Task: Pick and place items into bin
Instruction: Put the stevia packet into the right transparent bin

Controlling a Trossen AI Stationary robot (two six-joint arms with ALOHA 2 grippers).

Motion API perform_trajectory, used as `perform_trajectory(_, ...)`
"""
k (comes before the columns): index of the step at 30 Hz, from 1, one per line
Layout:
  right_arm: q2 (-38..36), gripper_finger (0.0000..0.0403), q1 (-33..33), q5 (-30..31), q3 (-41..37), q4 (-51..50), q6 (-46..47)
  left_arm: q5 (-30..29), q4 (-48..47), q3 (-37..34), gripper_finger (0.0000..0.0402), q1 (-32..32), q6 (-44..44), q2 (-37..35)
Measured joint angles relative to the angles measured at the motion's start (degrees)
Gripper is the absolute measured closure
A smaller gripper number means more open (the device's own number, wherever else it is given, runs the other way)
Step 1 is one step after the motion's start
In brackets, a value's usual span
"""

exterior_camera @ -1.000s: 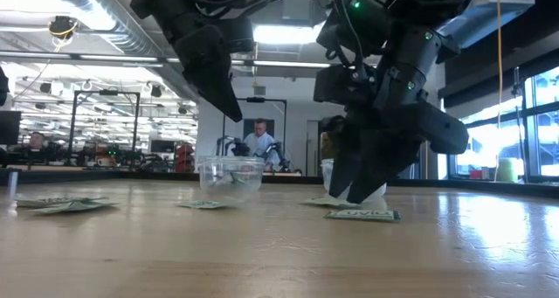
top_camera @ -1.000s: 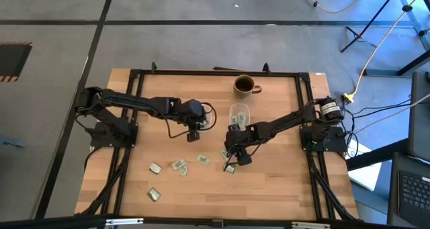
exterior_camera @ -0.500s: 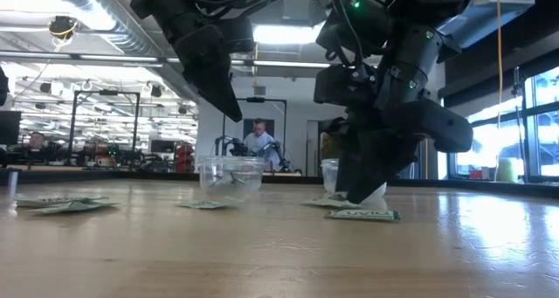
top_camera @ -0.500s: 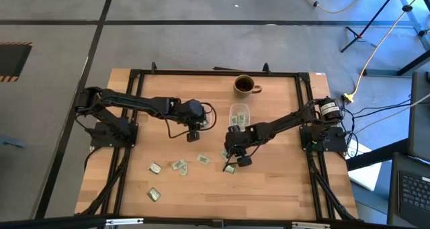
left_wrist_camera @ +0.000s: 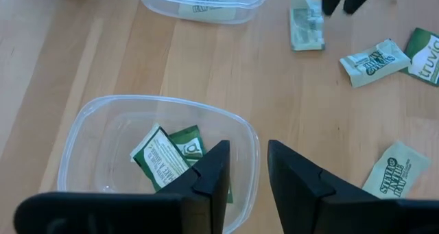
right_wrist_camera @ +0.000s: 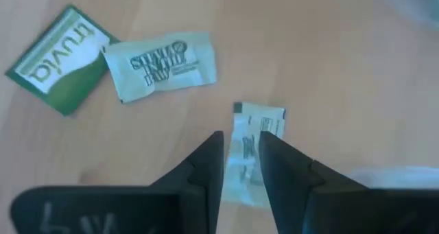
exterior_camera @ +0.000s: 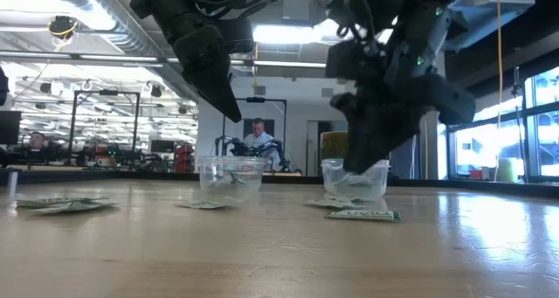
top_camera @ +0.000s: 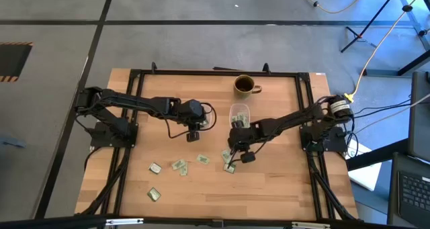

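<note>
Our right gripper [right_wrist_camera: 240, 155] hangs just above the table with a pale packet [right_wrist_camera: 250, 151] lying below its nearly closed fingers; in the high view that gripper [top_camera: 233, 150] sits near table centre. The clear bin [top_camera: 239, 113] on that side lies near it, toward twelve o'clock. We judge the step in hand to be picking up this packet for the bin, so we would grip it, raise it clear of the rim, travel toward twelve o'clock, and let go only once the packet is over the middle of the opening, since a light flat packet can catch on the rim or drift outside.

Our left gripper [left_wrist_camera: 243, 179] waits over its own clear bin [left_wrist_camera: 89, 134] near table centre, fingers a little parted and holding nothing; two packets [left_wrist_camera: 168, 155] already lie in that bin.

Around the right gripper, a green packet [right_wrist_camera: 58, 55] and a white packet [right_wrist_camera: 161, 66] lie just beside each other on the wood, with more loose packets [top_camera: 179, 165] scattered toward seven o'clock. These are low and should not block a lifted carry, though a low sweep could nudge them. A brown mug [top_camera: 244, 85] stands at twelve o'clock, beyond the bin and out of the path. A person [exterior_camera: 258, 139] shows far off in the room behind.
</note>
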Motion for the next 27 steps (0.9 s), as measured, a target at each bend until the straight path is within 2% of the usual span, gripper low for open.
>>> perform_trajectory(5, -4.19, 0.0305, -1.29, 4.28, -0.03, -3.30, 0.07, 0.00, -0.13, 0.00, 0.0310, 0.00, 0.00, 0.00)
perform_trajectory(10, -4.93, 0.0305, -2.40, 2.46, 0.03, -3.21, 0.55, 0.00, -0.15, 0.00, 0.0307, 0.00, 0.00, 0.00)
perform_trajectory(15, -1.25, 0.0305, -2.38, -1.65, 0.03, 0.09, 0.24, -0.01, -0.13, 0.00, 0.0308, 0.00, 0.00, 0.02)
perform_trajectory(27, 5.51, 0.0305, -2.40, -1.74, 0.25, 1.68, 0.59, 0.03, -0.13, 0.00, 0.0308, 0.00, 0.00, 0.02)
